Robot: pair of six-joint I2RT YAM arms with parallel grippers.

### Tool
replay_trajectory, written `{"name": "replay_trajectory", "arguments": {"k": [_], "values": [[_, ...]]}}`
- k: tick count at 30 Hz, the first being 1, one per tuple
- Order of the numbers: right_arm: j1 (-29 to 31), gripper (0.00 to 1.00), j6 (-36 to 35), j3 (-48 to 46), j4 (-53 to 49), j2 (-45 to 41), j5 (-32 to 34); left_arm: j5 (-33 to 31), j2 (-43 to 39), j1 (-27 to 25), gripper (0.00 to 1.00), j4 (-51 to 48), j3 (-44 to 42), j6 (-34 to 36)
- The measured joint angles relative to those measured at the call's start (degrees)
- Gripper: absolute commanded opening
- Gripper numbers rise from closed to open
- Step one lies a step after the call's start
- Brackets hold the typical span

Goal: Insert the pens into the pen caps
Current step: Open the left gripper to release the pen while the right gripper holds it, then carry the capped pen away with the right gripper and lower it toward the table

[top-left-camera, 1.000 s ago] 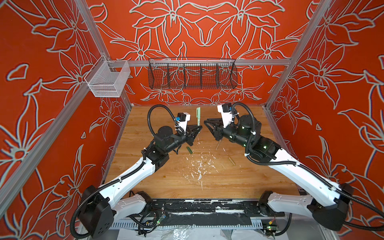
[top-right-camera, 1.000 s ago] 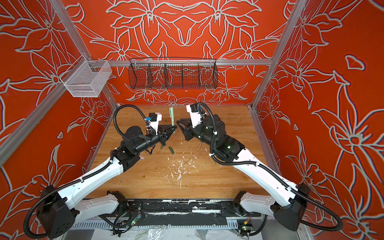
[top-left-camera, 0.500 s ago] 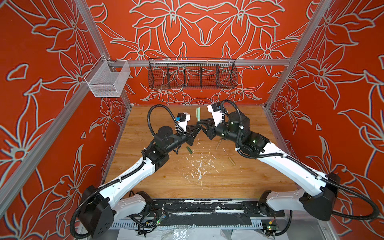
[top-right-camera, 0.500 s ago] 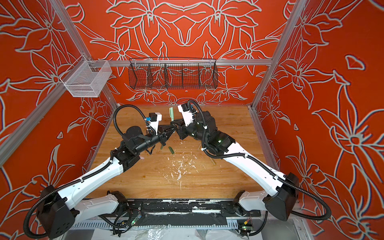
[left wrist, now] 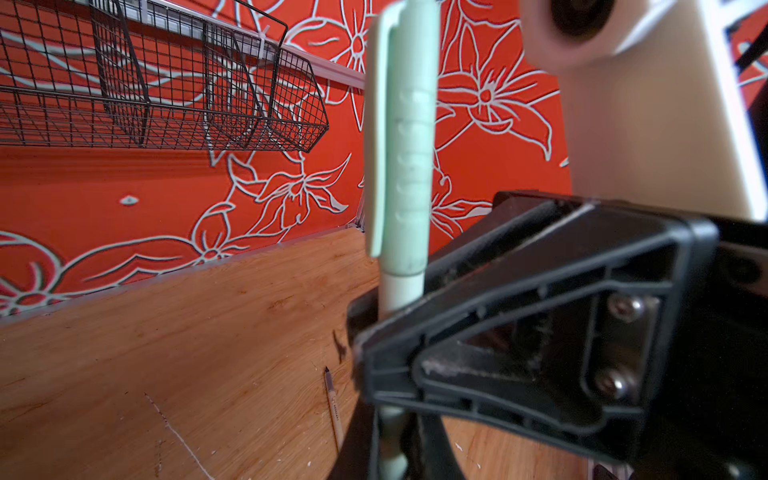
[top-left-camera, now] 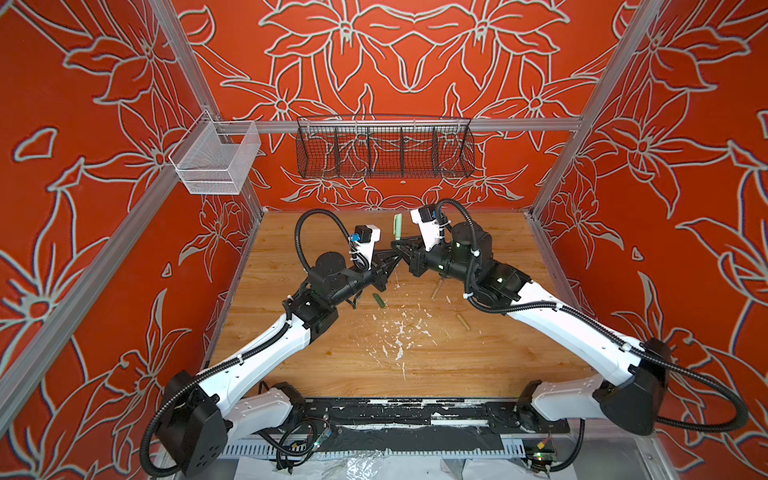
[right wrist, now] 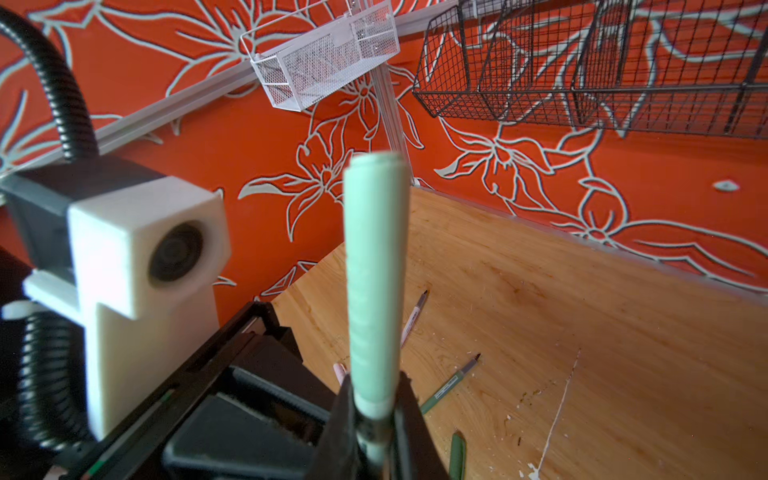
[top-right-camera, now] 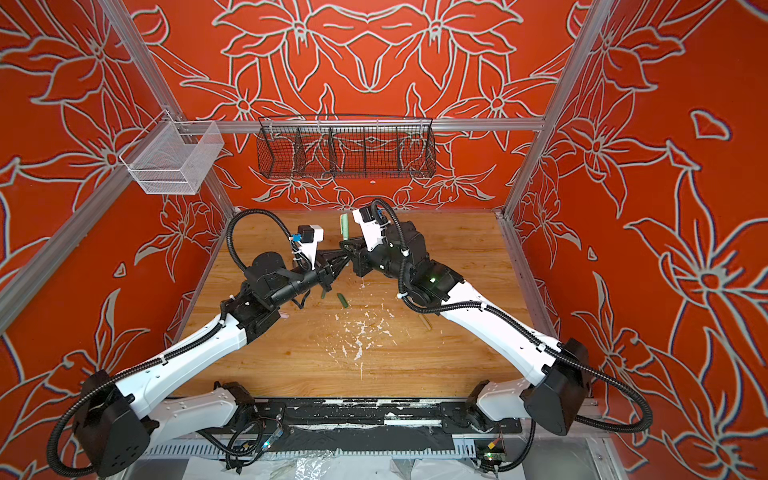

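Going from the bottom of the top views upward: the front of the counter (top-left-camera: 316, 365) has only white paint flecks (top-left-camera: 399, 336). A bit further up, a tan cap (top-left-camera: 462, 322), a dark green cap (top-left-camera: 379, 300) and a tan pen (top-left-camera: 436, 289) lie flat with nothing touching them. The action is past those, dead centre, where both arms come nose to nose. The left arm's fingers (top-left-camera: 383, 266) are clamped low on the light green pen (left wrist: 397, 291). The right arm's fingers (right wrist: 409, 432) are closed on the same pen higher up, right at the bottom edge of the light green cap (right wrist: 374, 270). They bite the barrel, not the cap. Key thing is the pen's long axis stands upright, with the cap on top. So I'd guess any push to seat it has to run straight down that axis, and the right arm is the closer one to the cap.
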Motion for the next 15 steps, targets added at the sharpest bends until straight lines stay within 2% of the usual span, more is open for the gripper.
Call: {"name": "replay_trajectory", "arguments": {"k": [1,2,3,5,6,9,13,15], "values": [[0.0,0.00,0.0,0.0,0.1,0.0,0.0,-0.1,0.0,0.0,0.00,0.1,0.0,0.0],[0.0,0.00,0.0,0.0,0.2,0.0,0.0,-0.1,0.0,0.0,0.08,0.2,0.0,0.0],[0.0,0.00,0.0,0.0,0.2,0.0,0.0,-0.2,0.0,0.0,0.17,0.2,0.0,0.0],[0.0,0.00,0.4,0.0,0.5,0.0,0.0,-0.5,0.0,0.0,0.43,0.4,0.0,-0.1],[0.0,0.00,0.6,0.0,1.0,0.0,0.0,-0.6,0.0,0.0,0.51,0.3,-0.1,0.0],[0.0,0.00,0.9,0.0,1.6,0.0,0.5,-1.1,0.0,0.0,0.66,0.6,-0.4,-0.7],[-0.3,0.00,1.0,2.5,1.0,0.3,2.3,-1.9,-0.1,0.0,0.77,0.7,-0.5,-0.9],[-0.9,0.00,1.0,4.8,0.6,0.7,3.0,-2.2,-0.4,0.0,0.79,0.7,-0.5,-1.1]]}}
